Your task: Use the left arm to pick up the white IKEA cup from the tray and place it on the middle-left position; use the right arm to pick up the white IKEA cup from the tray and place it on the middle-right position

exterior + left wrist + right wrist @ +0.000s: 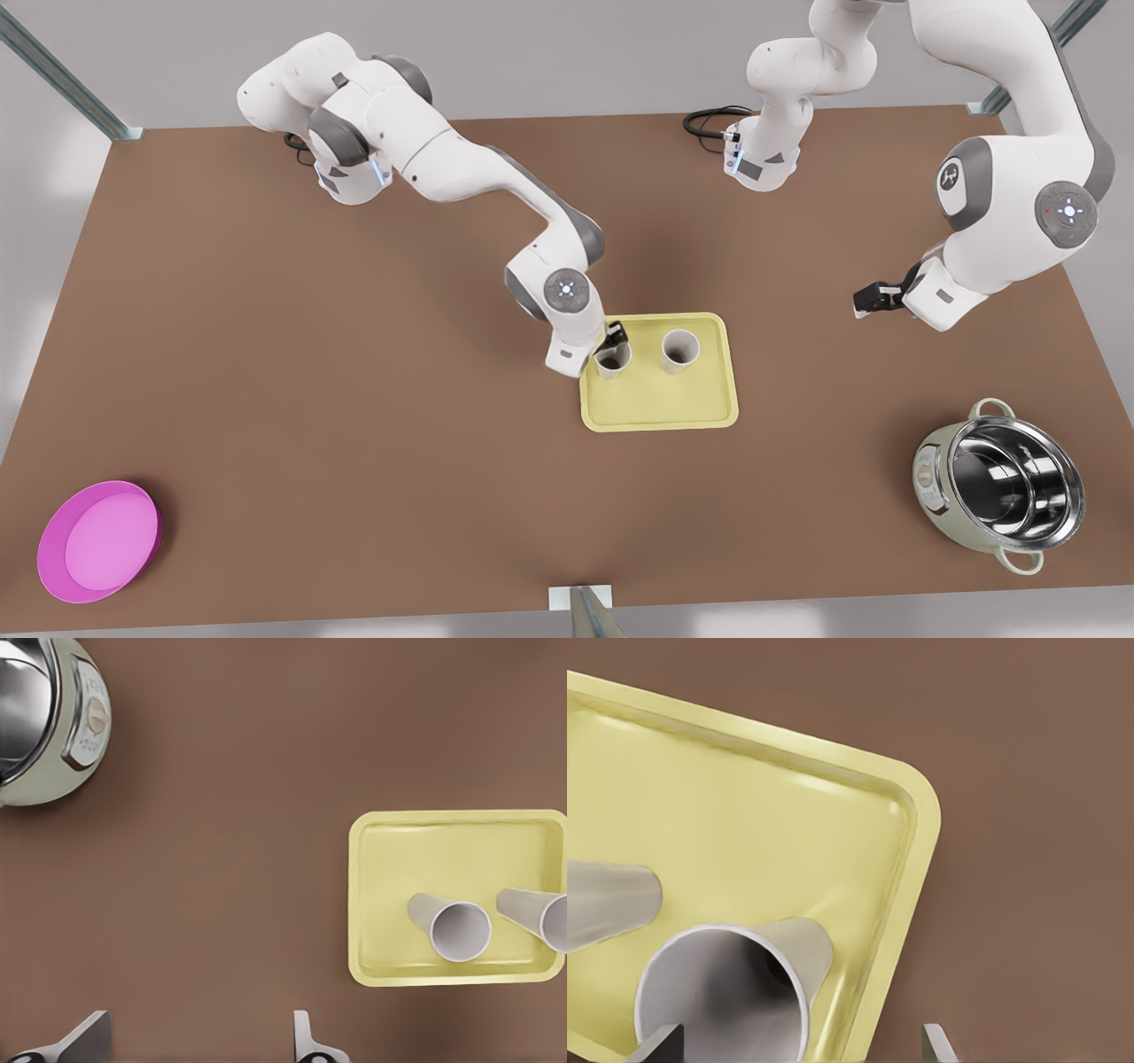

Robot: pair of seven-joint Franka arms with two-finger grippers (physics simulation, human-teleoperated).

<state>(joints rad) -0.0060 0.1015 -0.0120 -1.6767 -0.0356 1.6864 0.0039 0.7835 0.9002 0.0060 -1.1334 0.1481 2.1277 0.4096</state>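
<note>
Two white cups stand on the tray (660, 409) mid-bench. The right gripper (802, 1050), jaws spread, straddles the cup (612, 359) at the front view's left — likely light, stiff, slick, so pinch mid-wall. The left gripper (199, 1041) hovers apart, jaws spread, waiting.

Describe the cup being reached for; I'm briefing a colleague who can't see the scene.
Find the pale yellow tray near the middle of the brown table. Two white cups stand on it; take the cup on the front view's left, by the tray's edge. Unlike its neighbour, it has the right gripper open at its rim, while the left gripper waits open off the tray.
</note>
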